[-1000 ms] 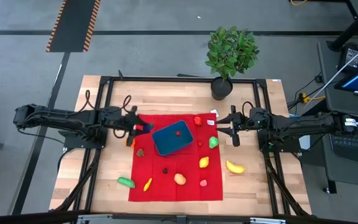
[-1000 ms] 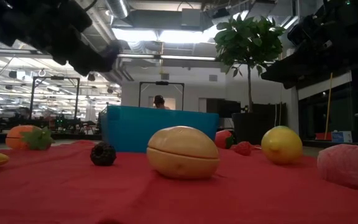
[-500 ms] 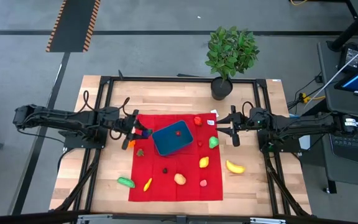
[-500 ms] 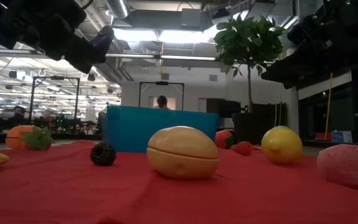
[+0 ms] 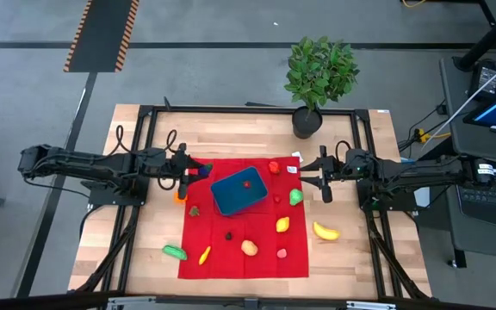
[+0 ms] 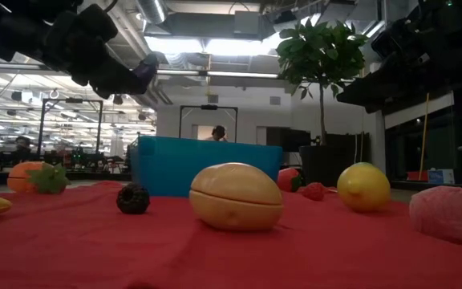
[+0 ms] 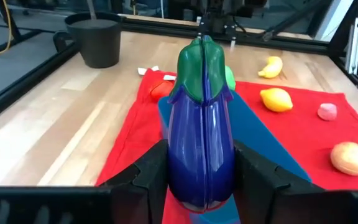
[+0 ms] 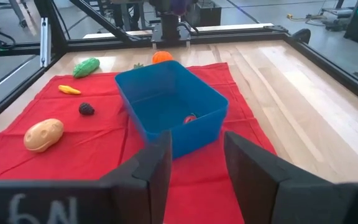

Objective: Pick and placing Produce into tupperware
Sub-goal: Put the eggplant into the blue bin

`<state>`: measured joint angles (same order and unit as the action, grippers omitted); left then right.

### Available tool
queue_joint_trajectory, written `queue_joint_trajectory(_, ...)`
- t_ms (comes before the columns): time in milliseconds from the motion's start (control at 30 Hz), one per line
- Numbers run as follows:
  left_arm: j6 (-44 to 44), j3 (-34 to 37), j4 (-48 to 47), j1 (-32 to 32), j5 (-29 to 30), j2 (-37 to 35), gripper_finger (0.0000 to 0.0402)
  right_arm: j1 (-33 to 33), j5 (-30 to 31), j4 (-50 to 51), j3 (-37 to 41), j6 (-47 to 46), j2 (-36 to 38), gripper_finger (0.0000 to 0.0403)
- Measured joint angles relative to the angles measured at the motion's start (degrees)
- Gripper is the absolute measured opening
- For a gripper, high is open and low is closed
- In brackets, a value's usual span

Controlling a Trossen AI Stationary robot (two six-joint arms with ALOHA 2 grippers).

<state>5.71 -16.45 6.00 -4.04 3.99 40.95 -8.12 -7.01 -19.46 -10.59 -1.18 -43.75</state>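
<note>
My left gripper [image 5: 188,175] hovers over the red cloth's left edge, shut on a purple eggplant [image 7: 201,112] with a green cap. The blue tupperware [image 5: 235,196] sits mid-cloth just to its right, with one small red piece [image 5: 246,182] inside. My right gripper [image 8: 194,155] stands open and empty on the tupperware's right side. Loose produce lies on the cloth: potato [image 5: 249,247], lemon [image 5: 282,225], green piece [image 5: 295,196], dark berry [image 5: 228,235]. A banana [image 5: 325,231] lies on the wood beside it. My left gripper pinches the eggplant's rounded purple end [image 7: 201,183] between its two fingers, one on each side. The fingers come nearly level from the table's left and lie along the eggplant. Its green cap points ahead toward the tupperware. The eggplant is lifted clear of the cloth.
A potted plant [image 5: 317,73] stands at the table's far edge. A black frame rail [image 5: 136,224] runs round the wooden top. A green vegetable [image 5: 175,251] and a yellow piece [image 5: 204,255] lie near the cloth's front left corner. A person [image 6: 219,132] shows in the room beyond.
My left gripper has stayed in place but turned at the wrist. The eggplant's free end swung first toward the table's near edge, then back toward the far edge. The hold has stayed shut.
</note>
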Motion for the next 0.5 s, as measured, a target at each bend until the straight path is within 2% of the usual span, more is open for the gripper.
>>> queue_joint_trajectory(233,0.3,0.0,1.0,0.0,2.4,0.1,0.0131,0.0,0.0,0.0,0.0,0.1,0.0,0.0149)
queue_joint_trajectory(500,1.4,0.0,2.7,0.0,2.8,3.8,0.0131,0.0,0.0,0.0,0.0,0.1,0.0,0.0149)
